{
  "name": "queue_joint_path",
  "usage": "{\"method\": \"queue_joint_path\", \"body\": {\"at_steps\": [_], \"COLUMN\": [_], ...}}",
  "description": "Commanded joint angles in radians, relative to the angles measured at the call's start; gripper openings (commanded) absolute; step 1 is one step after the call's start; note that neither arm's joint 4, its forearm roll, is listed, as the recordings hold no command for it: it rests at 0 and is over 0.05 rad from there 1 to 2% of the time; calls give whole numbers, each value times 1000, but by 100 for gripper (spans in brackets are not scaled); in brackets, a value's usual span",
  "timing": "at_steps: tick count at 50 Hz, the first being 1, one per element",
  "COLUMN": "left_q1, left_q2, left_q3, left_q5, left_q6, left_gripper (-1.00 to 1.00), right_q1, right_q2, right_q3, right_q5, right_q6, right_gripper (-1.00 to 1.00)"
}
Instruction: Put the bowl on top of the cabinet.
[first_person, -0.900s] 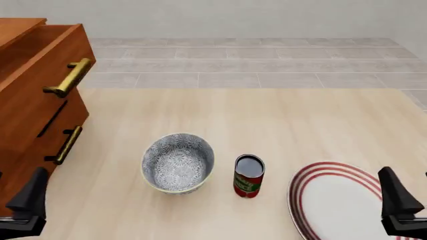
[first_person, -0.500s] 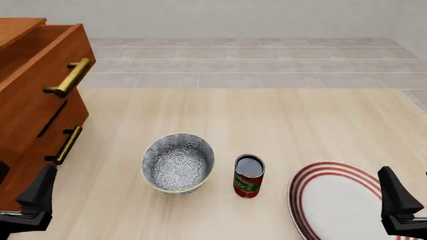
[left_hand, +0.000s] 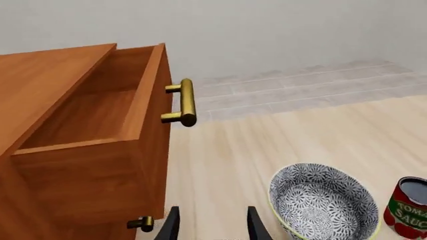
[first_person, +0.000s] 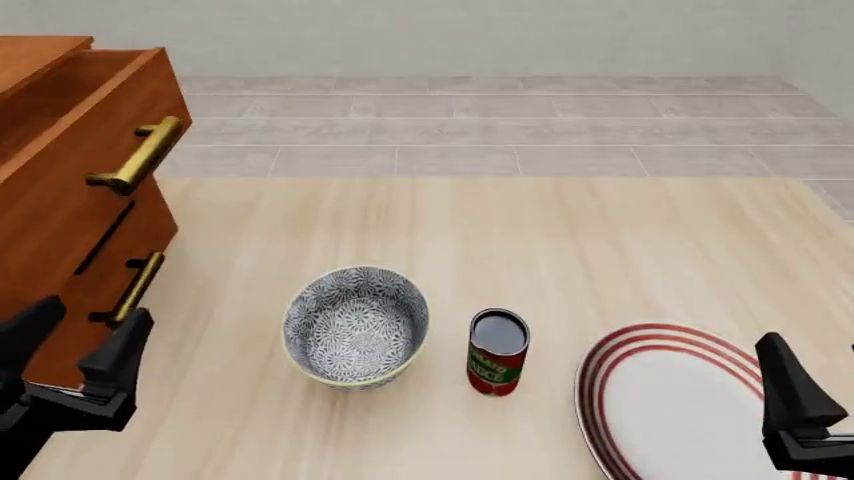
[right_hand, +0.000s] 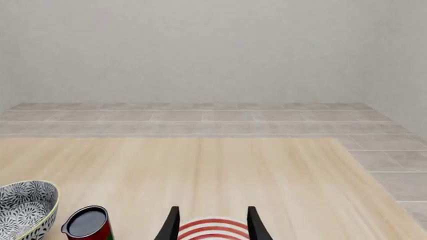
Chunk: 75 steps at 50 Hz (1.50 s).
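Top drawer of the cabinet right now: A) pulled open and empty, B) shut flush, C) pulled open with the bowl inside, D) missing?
A: the left wrist view shows the cabinet with its top drawer slid out and nothing in it, while the bowl sits on the table beside the can.

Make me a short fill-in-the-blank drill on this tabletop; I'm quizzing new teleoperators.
1. The cabinet's top drawer is ____.
2. The can stands between the bowl and the ____.
3. The left gripper holds ____.
4. The right gripper hovers above the ____.

Missing words: open; plate; nothing; plate.
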Motion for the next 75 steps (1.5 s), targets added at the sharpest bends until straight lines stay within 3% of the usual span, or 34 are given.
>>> {"method": "queue_joint_path", "body": {"at_steps": [1, 12, 23, 25, 38, 53, 66, 68, 75], "left_q1": [-44, -78, -120, -139, -164, -232, -253, -248, -255], "left_q2": [67, 101, 239, 274, 306, 502, 538, 563, 577], "left_q3": [-35, -64, -96, -119, -166, -191, -217, -221, -245], "left_q5": [-1, 17, -48, -39, -20, -80, -70, -79, -73], "left_q6": [12, 16, 14, -15, -19, -65, -62, -30, -54], "left_gripper": [100, 100, 100, 100, 100, 100, 100, 100, 100], "right_q1": [0, 0, 0, 0, 0, 0, 0, 0, 0], "right_q2": [0, 0, 0, 0, 0, 0, 0, 0, 0], "right_q3": [0, 0, 0, 0, 0, 0, 0, 0, 0], "right_q5": [0, 0, 0, 0, 0, 0, 0, 0, 0], "right_q6": [0, 0, 0, 0, 0, 0, 0, 0, 0], "right_gripper": [100, 100, 100, 100, 100, 100, 100, 100, 100]}}
